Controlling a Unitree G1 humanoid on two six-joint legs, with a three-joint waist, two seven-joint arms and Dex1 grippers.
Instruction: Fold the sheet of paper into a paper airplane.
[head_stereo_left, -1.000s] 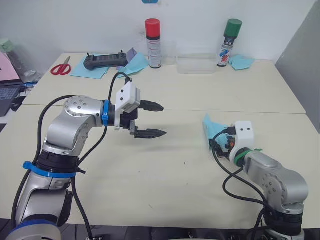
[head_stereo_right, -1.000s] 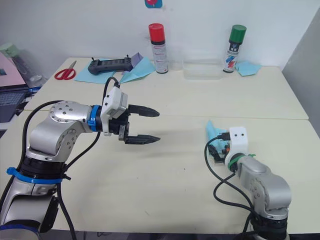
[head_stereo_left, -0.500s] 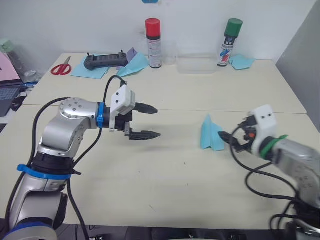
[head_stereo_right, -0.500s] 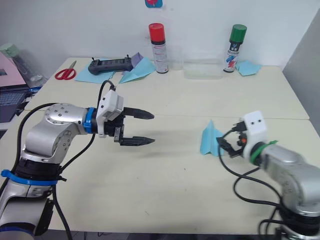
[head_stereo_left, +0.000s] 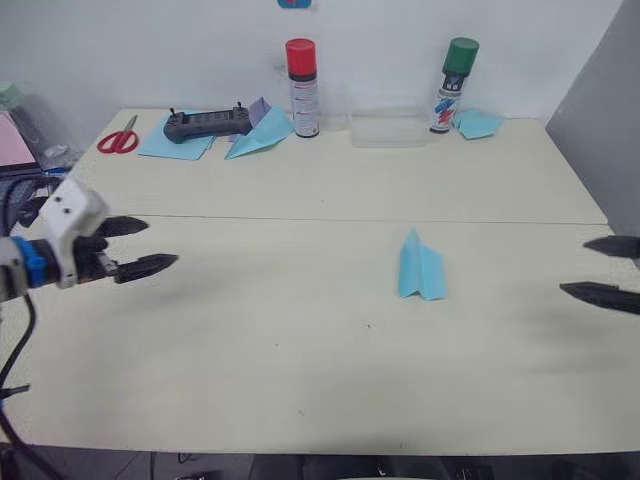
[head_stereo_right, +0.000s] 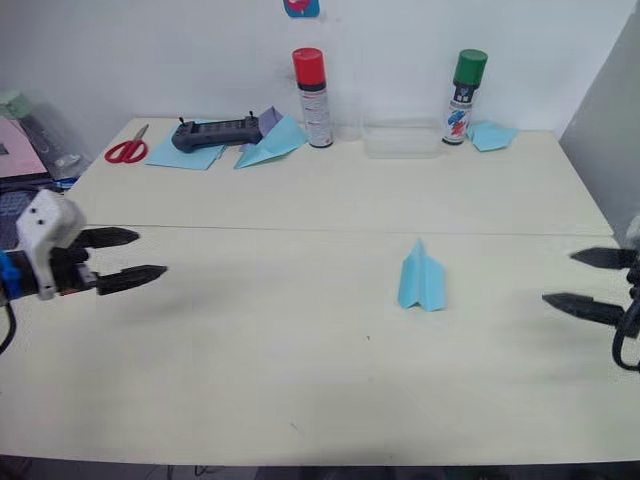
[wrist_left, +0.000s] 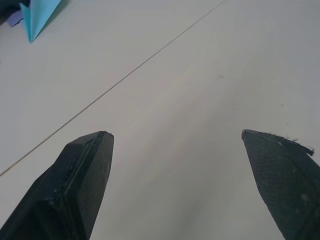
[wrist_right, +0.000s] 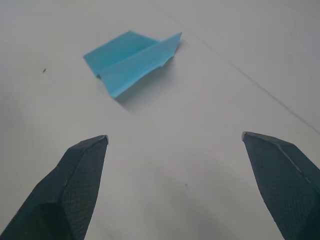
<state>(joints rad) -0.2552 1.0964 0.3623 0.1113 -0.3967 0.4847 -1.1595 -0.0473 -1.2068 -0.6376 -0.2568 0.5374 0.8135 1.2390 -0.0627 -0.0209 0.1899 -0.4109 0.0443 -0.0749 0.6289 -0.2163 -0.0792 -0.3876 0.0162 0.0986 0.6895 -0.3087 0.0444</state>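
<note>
two spray cans (head_stereo_left: 301, 86), one scissors (head_stereo_left: 118, 138), two paper darts (head_stereo_left: 420, 268)

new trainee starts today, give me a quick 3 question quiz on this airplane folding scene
1. True or false: the right end effector is shut on the paper airplane.
2. Which spray can stands nearest the scissors? A) red-capped can B) green-capped can
3. Fill in: the left end effector is ____ (open/shut).

Key:
1. False. It is open and apart from the airplane, which lies alone on the table.
2. A.
3. Open.
</note>
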